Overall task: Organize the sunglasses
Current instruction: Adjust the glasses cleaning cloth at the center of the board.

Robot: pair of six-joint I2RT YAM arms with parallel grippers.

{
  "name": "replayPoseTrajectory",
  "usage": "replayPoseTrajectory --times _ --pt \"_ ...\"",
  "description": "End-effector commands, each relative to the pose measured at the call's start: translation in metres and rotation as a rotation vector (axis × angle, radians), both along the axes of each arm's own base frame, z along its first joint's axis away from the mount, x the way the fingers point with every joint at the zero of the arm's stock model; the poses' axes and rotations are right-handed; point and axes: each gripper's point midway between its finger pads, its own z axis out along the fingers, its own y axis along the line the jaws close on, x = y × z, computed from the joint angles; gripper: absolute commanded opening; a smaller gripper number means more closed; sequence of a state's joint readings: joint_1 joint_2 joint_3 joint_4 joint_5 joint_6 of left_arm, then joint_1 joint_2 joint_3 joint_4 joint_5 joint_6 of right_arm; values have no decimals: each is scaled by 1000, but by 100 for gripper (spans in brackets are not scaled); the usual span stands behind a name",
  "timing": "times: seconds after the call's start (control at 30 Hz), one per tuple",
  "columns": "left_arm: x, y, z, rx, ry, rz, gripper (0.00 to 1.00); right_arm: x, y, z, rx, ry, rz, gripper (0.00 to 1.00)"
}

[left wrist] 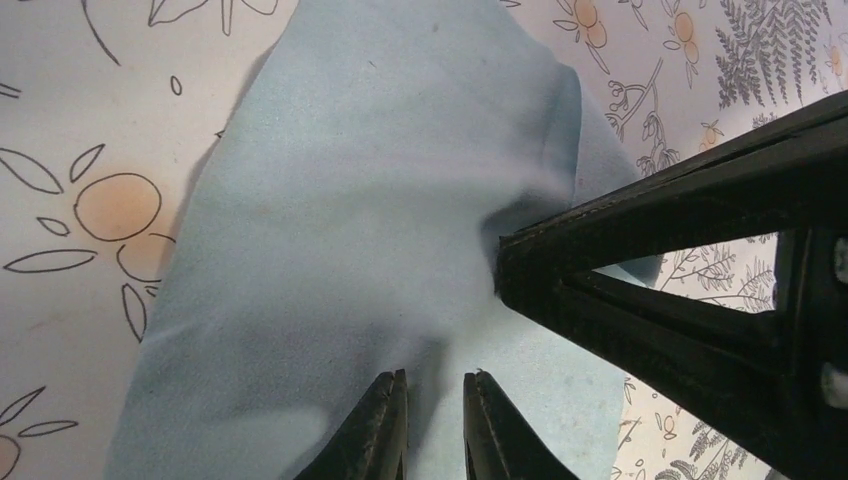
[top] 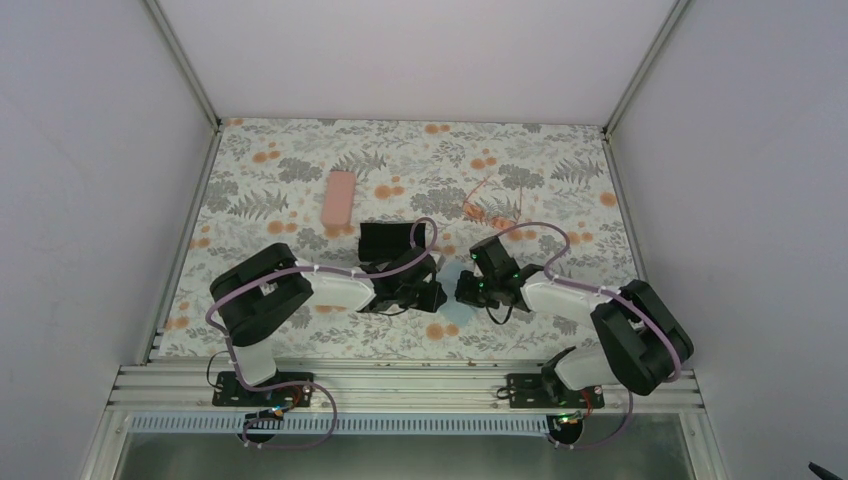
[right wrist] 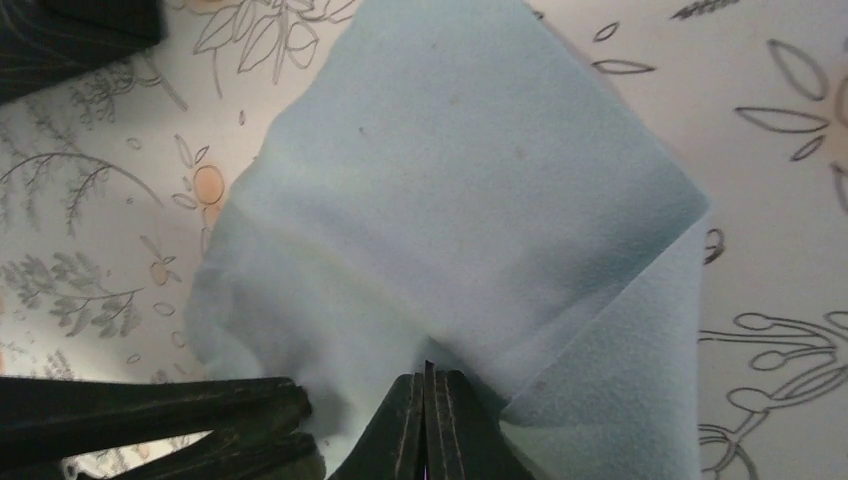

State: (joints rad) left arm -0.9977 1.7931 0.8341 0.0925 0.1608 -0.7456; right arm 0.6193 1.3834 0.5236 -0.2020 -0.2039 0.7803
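**Right claw (right wrist: 428, 375) pinches light-blue cloth (right wrist: 450, 200)**

Its jaws are pressed together on the cloth's edge. Left claw (left wrist: 434, 378) stands barely parted over the same cloth; grip unclear. Pale orange-pink sunglasses (top: 468, 203) lie beyond the right claw, well apart.

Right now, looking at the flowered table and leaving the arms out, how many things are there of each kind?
Cases: 2, the pink case and the black case
Sunglasses: 1 in view, the pale orange-pink sunglasses
Cloths: 1, the light-blue cloth
Total: 4
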Motion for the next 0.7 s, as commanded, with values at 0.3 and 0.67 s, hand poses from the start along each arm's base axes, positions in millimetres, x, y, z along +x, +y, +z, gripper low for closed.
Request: replayPoseTrajectory --times 0.3,0.67 --pt "-4 44 -28 205 40 103 16 3 -136 19 -620 -70 -447 5" --pt "11 49 20 150 -47 169 17 15 -29 47 -256 -136 -51 27"
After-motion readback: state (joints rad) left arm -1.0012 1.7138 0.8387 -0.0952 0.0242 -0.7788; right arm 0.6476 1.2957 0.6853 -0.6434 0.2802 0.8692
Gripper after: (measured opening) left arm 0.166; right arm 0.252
